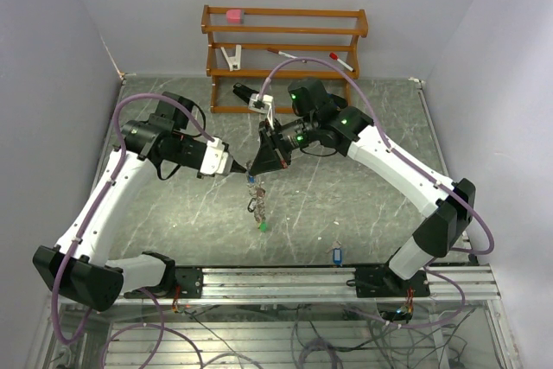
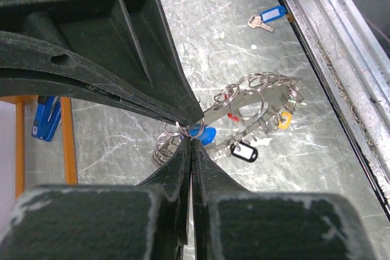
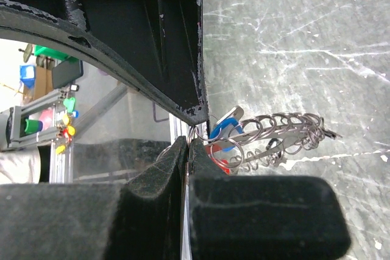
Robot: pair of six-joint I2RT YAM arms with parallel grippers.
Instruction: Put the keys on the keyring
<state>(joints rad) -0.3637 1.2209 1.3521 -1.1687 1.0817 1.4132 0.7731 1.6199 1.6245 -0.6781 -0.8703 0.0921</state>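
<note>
Pinching the top of the keyring [image 1: 254, 198], your left gripper [image 1: 235, 168] and right gripper [image 1: 259, 166] meet tip to tip, both shut on it, so it hangs straight down, while one loose blue-tagged key [image 1: 335, 256] lies apart by the near rail [image 1: 285, 278], nearer your right arm [image 1: 406, 170].

The keyring [image 1: 253, 199] hangs as a loose silvery string of small rings and keys with yellow, black, red and green tags, well beyond the aluminium rail [image 1: 285, 278]; a blue-tagged key [image 2: 204, 133] sits at its upper end; a loose key [image 1: 336, 256], also blue-tagged, lies flat just beside the rail.
</note>
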